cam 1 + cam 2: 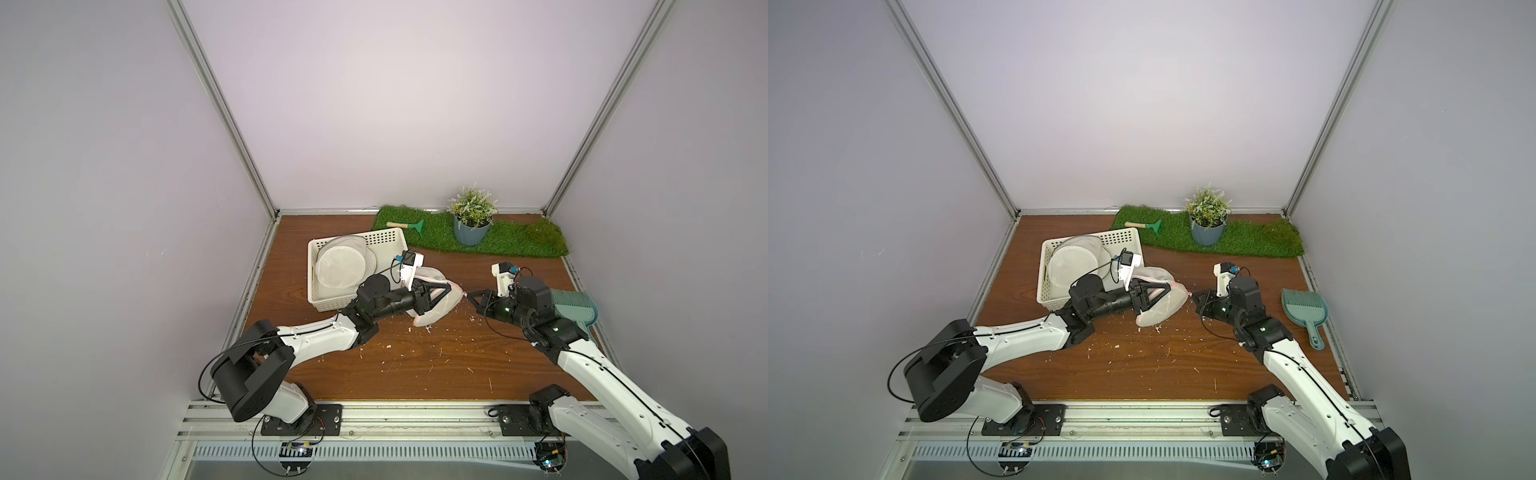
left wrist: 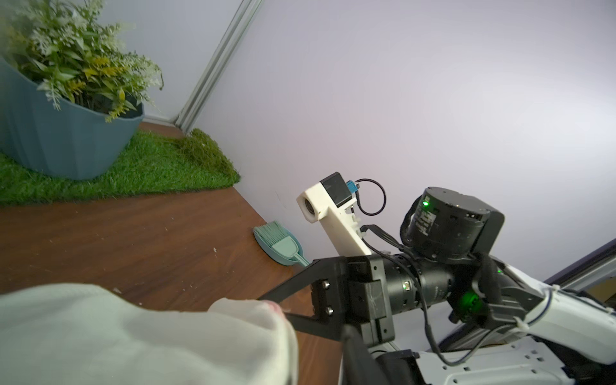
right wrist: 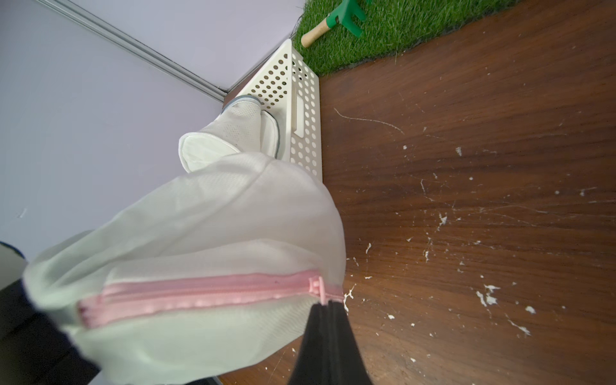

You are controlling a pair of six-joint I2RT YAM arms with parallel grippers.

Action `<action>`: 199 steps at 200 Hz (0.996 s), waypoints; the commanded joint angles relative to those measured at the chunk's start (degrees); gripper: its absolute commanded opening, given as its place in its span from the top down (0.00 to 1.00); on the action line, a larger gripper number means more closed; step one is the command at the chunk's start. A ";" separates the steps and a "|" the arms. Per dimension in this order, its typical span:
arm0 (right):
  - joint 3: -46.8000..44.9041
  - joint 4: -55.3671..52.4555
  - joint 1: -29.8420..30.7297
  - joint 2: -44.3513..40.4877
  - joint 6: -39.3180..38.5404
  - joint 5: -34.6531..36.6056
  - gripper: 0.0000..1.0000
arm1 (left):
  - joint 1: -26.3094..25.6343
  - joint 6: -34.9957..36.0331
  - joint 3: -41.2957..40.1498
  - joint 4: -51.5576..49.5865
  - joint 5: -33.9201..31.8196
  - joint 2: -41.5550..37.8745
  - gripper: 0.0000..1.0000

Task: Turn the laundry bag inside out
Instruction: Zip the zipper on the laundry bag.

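White mesh laundry bag [image 1: 437, 318]: mid bench [image 1: 415, 376], just right of the basket [image 1: 386, 239], strung between left hand [image 1: 450, 288] and right hand [image 3: 328, 305]; whether its low end touches the wood, cannot tell
Bag axis: long axis runs left-right across the bench, from left hand to right hand, along the pink zipper [image 3: 200, 295]; zip-end corner points at the right hand, other end sags toward the front edge
Zipper: looks zipped along the stretch shown, slider [image 3: 315, 286] at the corner, just beside the right fingertips
Right hand: fingers pressed together, clamped on the bag's zip-end corner
Left hand: black fingers lie against the bag's upper face, pink showing between them; tips apart or together, cannot tell
Basket: white, perforated, round white mesh bags [image 1: 338, 270] inside
Bench clutter: white scraps [image 1: 415, 351] in front of the bag; teal dustpan [image 1: 1304, 309] on the right side
Back edge: grass mat [image 1: 519, 245] with potted plant [image 1: 471, 224] and green rake [image 1: 409, 225] on it
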 commanded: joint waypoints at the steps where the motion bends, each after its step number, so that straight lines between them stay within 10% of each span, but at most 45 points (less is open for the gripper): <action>1: 3.50 -2.22 -0.92 0.25 -2.64 0.91 1.00 | 0.61 0.78 -2.47 3.74 -3.07 0.44 0.47; 95: 10.21 -11.65 -1.31 3.98 -15.21 4.70 1.00 | 0.22 3.31 -13.52 -9.69 -10.80 -5.85 0.33; 157: 10.93 -9.76 0.14 6.26 -16.97 -4.19 1.00 | -1.27 25.35 -10.18 -27.89 -11.16 -20.66 0.40; 199: 12.67 -9.78 2.18 7.47 -18.88 -8.56 1.00 | -1.10 44.92 3.09 -37.34 -5.14 -14.18 0.34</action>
